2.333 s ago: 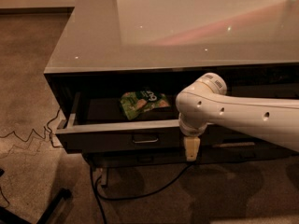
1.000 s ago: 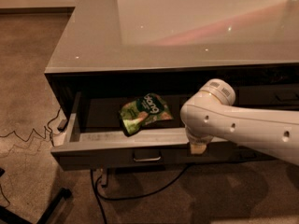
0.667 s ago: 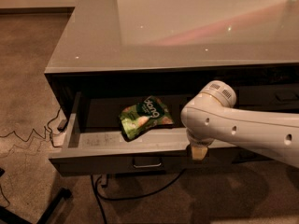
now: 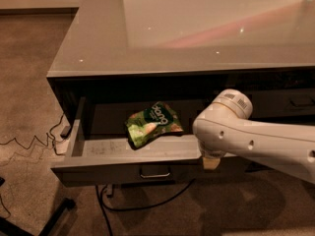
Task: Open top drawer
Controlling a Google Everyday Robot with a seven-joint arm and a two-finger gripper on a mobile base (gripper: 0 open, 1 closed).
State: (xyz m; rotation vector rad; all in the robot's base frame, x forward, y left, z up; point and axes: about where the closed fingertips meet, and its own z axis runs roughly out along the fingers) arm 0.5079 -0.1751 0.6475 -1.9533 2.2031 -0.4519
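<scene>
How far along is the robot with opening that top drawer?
Mostly done: the top drawer stands well out, showing its floor and a green snack bag. In hand: the gripper sits at its front edge, right of the handle. Left: perhaps a little more pull, then withdrawing.

Grey cabinet (image 4: 98,48) with a glossy top stands on brown carpet floor (image 4: 29,97). The top drawer (image 4: 113,167) is pulled out. On its pale inner floor lies one crumpled green snack bag (image 4: 151,124), near the centre and apart from the side walls. The gripper (image 4: 211,162) hangs at the drawer's front edge, right of the handle (image 4: 155,172). On the carpet, thin cables (image 4: 29,142) lie at left and a black cable (image 4: 147,205) lies below the drawer.
</scene>
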